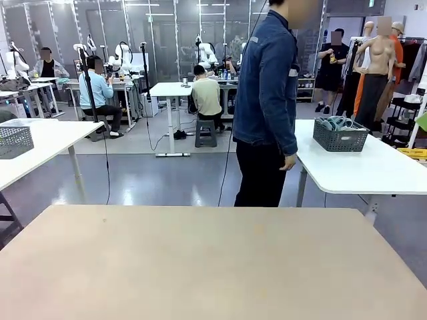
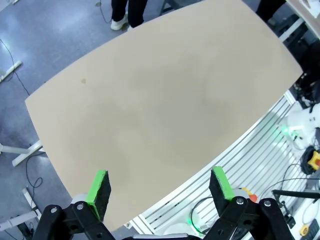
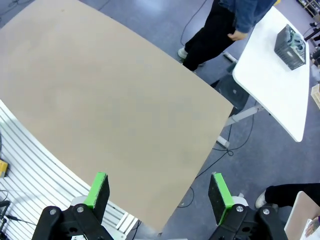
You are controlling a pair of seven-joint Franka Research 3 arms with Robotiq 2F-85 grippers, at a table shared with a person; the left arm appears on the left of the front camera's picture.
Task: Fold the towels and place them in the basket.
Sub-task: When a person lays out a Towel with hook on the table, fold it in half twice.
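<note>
A dark grey mesh basket [image 1: 340, 135] stands on a white side table [image 1: 373, 167] at the far right, behind my work table. Bunched mint-green towels [image 1: 335, 123] lie inside it. The right wrist view has the same basket [image 3: 290, 45] far off at the upper right. My left gripper [image 2: 160, 185] hangs open high above the bare beige table [image 2: 160, 110], with nothing between its green pads. My right gripper [image 3: 158, 191] is open too, above the table's right part [image 3: 100, 100], and holds nothing.
A person in a denim jacket [image 1: 267, 87] stands at the far edge of the table, turned toward the side table. Another grey mesh basket [image 1: 15, 141] sits on a white table at the far left. Cables and a slatted rail [image 2: 250, 165] run below the near edge.
</note>
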